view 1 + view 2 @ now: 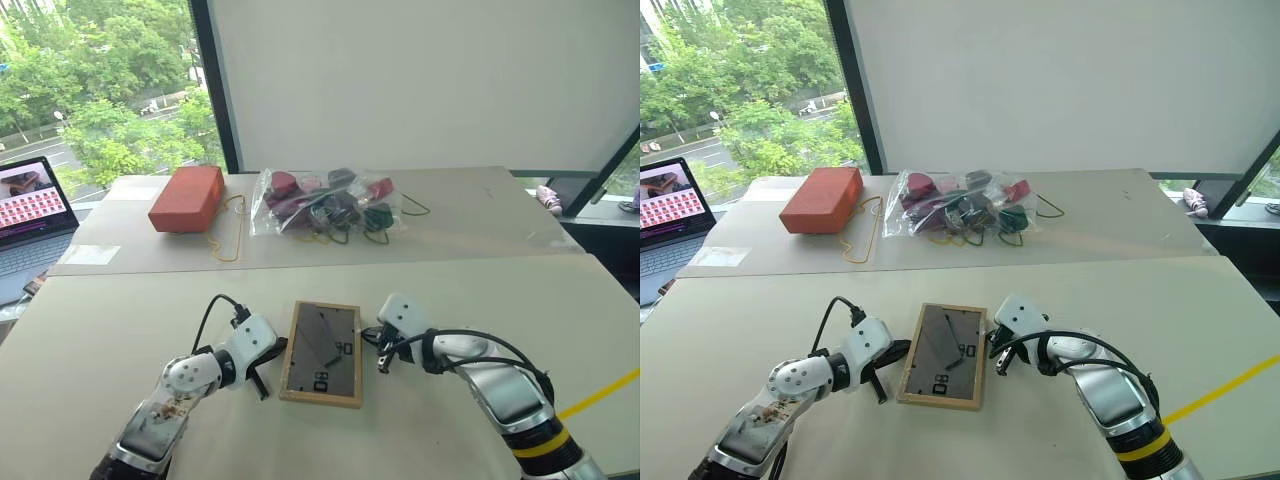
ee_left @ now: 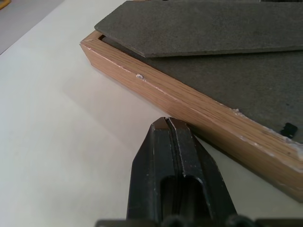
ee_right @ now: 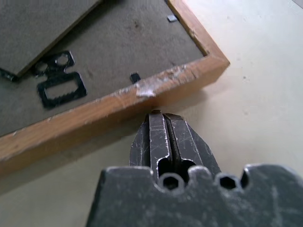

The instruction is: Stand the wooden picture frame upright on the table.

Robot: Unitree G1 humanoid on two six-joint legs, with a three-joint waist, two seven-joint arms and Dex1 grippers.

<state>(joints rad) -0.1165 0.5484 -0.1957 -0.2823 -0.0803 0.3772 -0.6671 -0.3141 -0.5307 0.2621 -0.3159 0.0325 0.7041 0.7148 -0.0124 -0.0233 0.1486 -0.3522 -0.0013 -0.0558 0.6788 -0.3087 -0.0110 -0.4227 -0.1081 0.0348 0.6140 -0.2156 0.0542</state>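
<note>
The small rectangular light-wood picture frame (image 1: 322, 353) lies flat, face down, dark grey-brown back up w/ its fold-out stand folded against the back, on the near part of the large pale beige table (image 1: 90, 330), roughly centre between both arms. At approx 9 o'clock of the frame, the left gripper (image 1: 262, 383) has its two black fingers clenched tight together on nothing; in the left wrist view the tips (image 2: 168, 125) sit just beside the frame's wooden edge, contact can't be told. At approx 3 o'clock of the frame, the right gripper (image 1: 383, 362) is likewise pinched closed, empty; the right wrist view puts its tips (image 3: 158, 118) right at the wooden rail near a corner, by a whitish scuff on the wood, w/ one small black sawtooth hanger on the backing beyond. Farther out, at 12 o'clock on the far table section, a clear plastic bag (image 1: 325, 205) of dark red, green and black items. At approx 11 o'clock, a red-orange brick-shaped block (image 1: 187, 197) w/ a thin yellowish cord trailing beside it. At 10 o'clock, off the table edge, an open laptop (image 1: 32, 215) w/ lit screen.
</note>
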